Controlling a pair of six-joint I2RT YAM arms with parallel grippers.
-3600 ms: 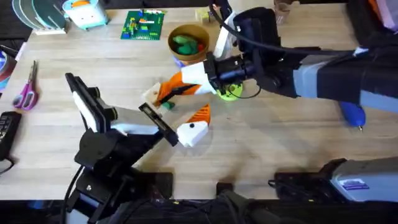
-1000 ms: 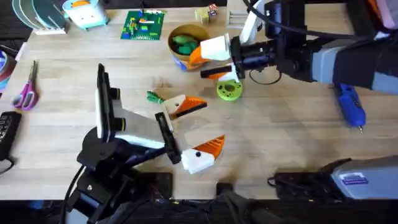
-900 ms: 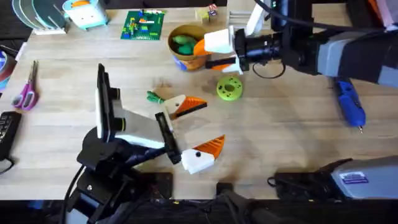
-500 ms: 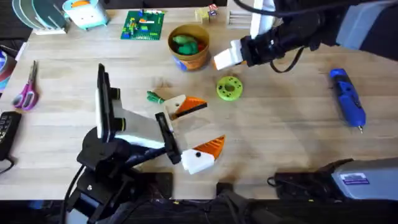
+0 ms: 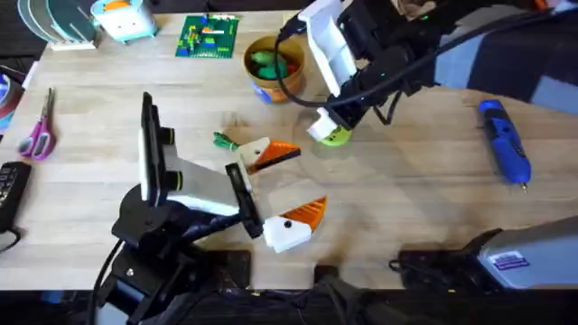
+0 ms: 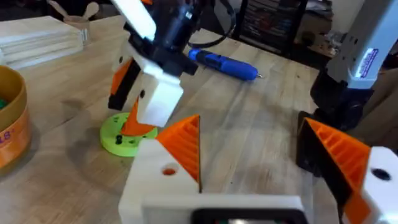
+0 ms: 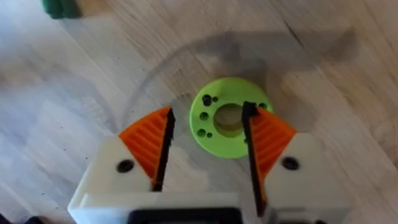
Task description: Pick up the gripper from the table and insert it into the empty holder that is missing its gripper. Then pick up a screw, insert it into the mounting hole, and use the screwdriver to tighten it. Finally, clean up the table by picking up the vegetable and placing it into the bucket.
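Note:
My left gripper (image 5: 307, 178) is held open above the table (image 5: 424, 208), and each white holder finger (image 5: 256, 149) carries an orange ribbed tip. A loose gripper piece is out of view. My right gripper (image 5: 327, 131) points down, open, one orange pad over a lime-green disc (image 7: 229, 124), the other beside it. Any screw in it is too small to make out. The blue screwdriver (image 5: 504, 153) lies at the right. The dark-green vegetable (image 5: 223, 140) lies beside the left gripper's far finger. The yellow bucket (image 5: 287, 83) stands behind, with green toys inside.
Scissors (image 5: 38, 131) lie at the far left. A green brick plate (image 5: 209, 36) and a small teal holder (image 5: 125, 20) sit along the back edge. The left arm's body (image 5: 172, 194) covers the near left. Bare wood lies between the disc and the screwdriver.
The right arm swung from beside the bucket, turned its gripper downward and came over the lime disc. Within the last second the left arm stayed still; before that it shifted its pose.

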